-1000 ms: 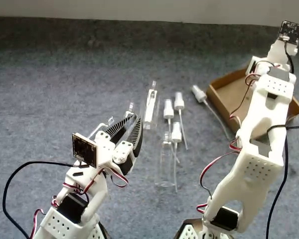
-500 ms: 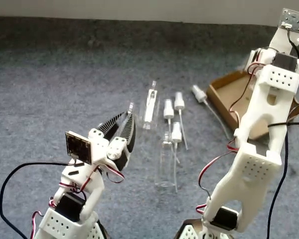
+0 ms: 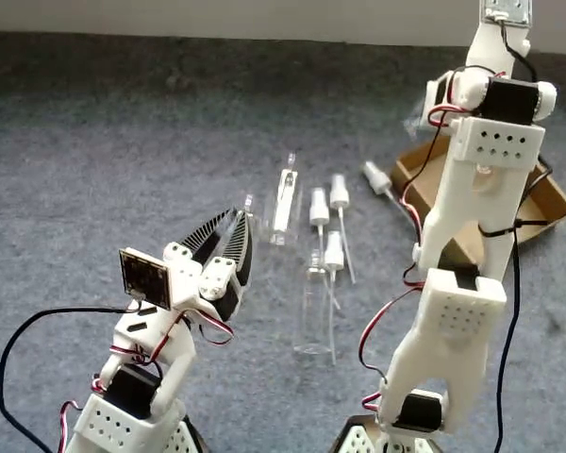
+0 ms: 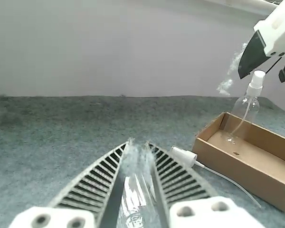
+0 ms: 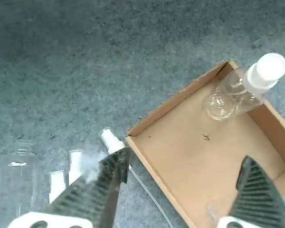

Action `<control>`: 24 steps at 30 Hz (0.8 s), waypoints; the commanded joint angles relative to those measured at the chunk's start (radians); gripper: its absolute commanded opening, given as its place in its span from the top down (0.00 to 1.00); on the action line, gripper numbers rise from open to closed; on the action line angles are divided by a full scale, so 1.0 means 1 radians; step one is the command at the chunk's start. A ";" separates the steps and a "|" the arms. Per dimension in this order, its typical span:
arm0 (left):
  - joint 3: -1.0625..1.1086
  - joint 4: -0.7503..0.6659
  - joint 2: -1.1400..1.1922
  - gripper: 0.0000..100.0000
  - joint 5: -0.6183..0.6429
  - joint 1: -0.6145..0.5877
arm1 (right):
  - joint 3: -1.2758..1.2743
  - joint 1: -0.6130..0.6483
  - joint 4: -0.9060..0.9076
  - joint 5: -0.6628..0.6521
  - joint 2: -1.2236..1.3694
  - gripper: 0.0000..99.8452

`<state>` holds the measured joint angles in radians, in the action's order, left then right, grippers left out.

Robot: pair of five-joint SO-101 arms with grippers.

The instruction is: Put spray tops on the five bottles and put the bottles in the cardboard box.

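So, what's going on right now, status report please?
Left gripper shut on a clear bottle. Right gripper open over the cardboard box, one capped bottle leaning inside. Loose bottles and spray tops lying on the carpet.

1. You have no text, number or sign to read in any view.
2. The open brown cardboard box (image 5: 180, 100) beneath your right claw (image 5: 185, 160) has plain walls.
3. The clear plastic bottle (image 4: 133, 190) clamped in your left claw (image 4: 138, 145) carries no label.

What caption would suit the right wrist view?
Open right gripper above the cardboard box, one capped bottle leaning inside.
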<state>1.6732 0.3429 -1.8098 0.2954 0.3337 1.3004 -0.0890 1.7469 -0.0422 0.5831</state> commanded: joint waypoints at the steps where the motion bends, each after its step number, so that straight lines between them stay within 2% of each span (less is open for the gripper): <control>1: 0.021 -0.003 -0.010 0.99 0.003 -0.013 | 0.061 0.028 0.021 -0.003 -0.077 0.68; 8: 0.019 -0.003 -0.010 0.99 0.000 -0.015 | 0.061 0.076 0.021 -0.002 -0.114 0.68; 13: 0.018 -0.003 -0.010 0.99 -0.120 -0.015 | -0.021 0.096 0.021 -0.003 -0.278 0.68; 17: 0.019 -0.003 -0.010 0.99 -0.192 -0.015 | -0.209 0.136 0.021 -0.005 -0.464 0.68; 24: 0.013 -0.002 -0.010 0.99 -0.405 -0.015 | -0.653 0.242 0.018 -0.006 -0.805 0.68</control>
<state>1.6732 0.3429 -1.8098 0.0008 0.3337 0.7940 0.1089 1.7469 -0.0422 -0.0629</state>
